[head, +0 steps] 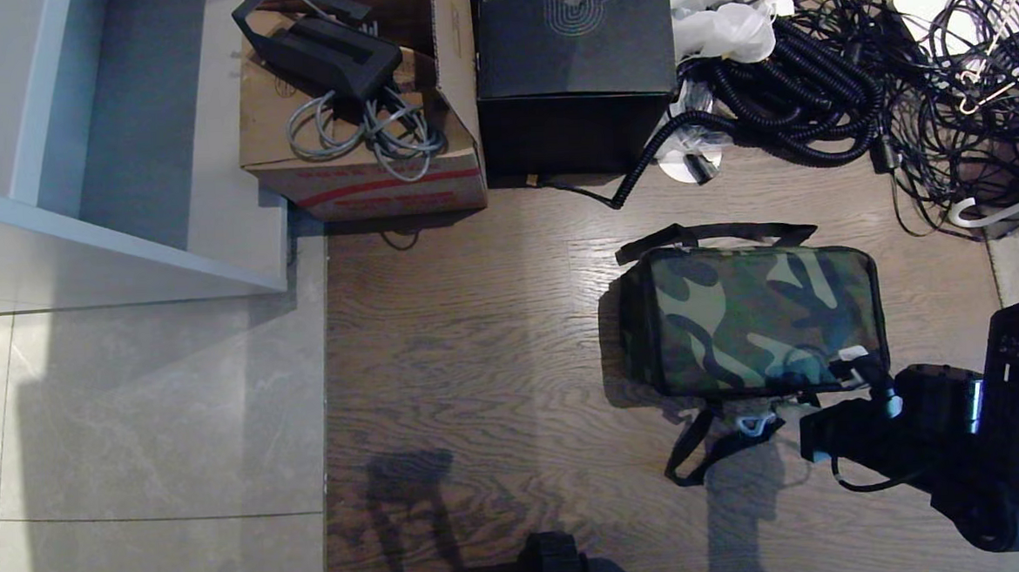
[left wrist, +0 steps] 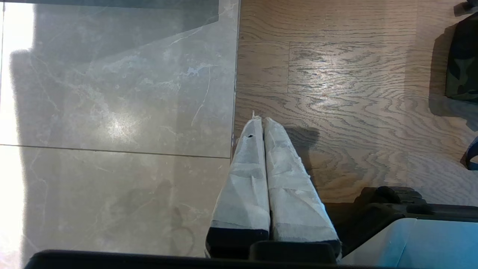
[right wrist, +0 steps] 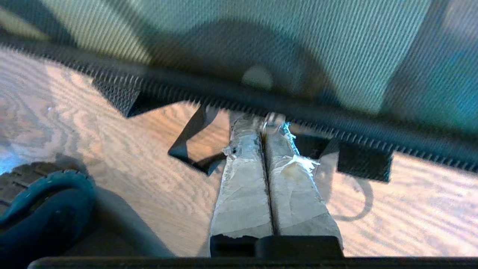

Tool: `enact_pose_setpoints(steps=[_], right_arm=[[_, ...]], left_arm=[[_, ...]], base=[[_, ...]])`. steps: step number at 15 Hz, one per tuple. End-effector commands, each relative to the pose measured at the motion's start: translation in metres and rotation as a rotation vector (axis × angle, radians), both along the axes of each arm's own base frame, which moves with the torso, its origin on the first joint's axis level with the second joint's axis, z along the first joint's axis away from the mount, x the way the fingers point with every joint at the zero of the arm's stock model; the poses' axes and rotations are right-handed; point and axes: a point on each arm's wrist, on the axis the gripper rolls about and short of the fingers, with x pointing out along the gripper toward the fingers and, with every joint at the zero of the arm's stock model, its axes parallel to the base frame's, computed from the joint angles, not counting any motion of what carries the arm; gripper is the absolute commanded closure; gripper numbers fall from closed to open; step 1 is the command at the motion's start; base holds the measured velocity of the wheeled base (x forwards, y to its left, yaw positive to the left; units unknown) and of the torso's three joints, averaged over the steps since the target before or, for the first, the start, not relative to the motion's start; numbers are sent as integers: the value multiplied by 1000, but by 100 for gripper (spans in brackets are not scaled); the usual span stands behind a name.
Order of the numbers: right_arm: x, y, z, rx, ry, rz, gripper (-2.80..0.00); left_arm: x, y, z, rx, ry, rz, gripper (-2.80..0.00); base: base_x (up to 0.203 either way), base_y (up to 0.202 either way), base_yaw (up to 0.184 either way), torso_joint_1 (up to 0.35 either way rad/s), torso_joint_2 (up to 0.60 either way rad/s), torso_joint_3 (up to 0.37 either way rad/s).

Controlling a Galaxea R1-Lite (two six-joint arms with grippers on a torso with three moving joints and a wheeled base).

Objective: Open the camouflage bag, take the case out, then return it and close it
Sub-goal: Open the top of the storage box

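one soft boxy camouflage bag with a green-brown-black top and black sides sits on the wood-grain floor, right of centre in the head view, lid down and zipped. its black strap loops out behind it and another bit of strap trails on the floor at the front. the case isn't visible anywhere, can't tell from these views where it is.

right gripper is down at about the middle of the bag's near edge. in the right wrist view its white-taped fingers are pressed together, tips right at the black zipper track, with a small silver zip pull pinched between the tips. in the head view the same gripper reaches in from the right arm at the lower right, touching the bag's front edge.

left gripper is well apart from the bag, hanging over the seam where the grey marble tile meets the wood. its taped fingers are pressed together too, holding nothing.

behind the bag: a taller plain black cube box with an oval line pattern on top, a brown cardboard box with a black gadget and grey cable on it, and a big tangle of black cables off to the right.
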Motion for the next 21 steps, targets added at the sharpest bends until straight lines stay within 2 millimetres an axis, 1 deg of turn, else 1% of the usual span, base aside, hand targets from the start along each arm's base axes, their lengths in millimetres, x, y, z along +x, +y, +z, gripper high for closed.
enact_pose_setpoints(steps=[1,4,7,8,11,15,18,21], right_arm=[[-8,-3,1,0,15,-8,0],[-21,-12,6,-4,29,-37,0],[-23,-26,13,-45,-4,-68,0],[-24,-33,14,-59,-14,-85,0],[-27,-48,16,-48,-36,-77,0],[-21,-66,19,-74,-83,-108,0],[-16,-84,28,-94,-139,-150,0],[-17,-92,32,-98,-156,-167,0]], left_arm=[[0,0,0,-1,0,0,0],[0,0,0,-1,0,0,0],[0,0,0,-1,0,0,0],[0,0,0,-1,0,0,0],[0,0,0,-1,0,0,0],[0,0,0,-1,1,0,0],[0,0,0,-1,0,0,0],[0,0,0,-1,0,0,0]], base=[[0,0,0,0,0,0],[0,0,0,0,0,0],[0,0,0,0,0,0],[0,0,0,0,0,0],[0,0,0,0,0,0],[0,0,0,0,0,0],[0,0,0,0,0,0],[0,0,0,0,0,0]])
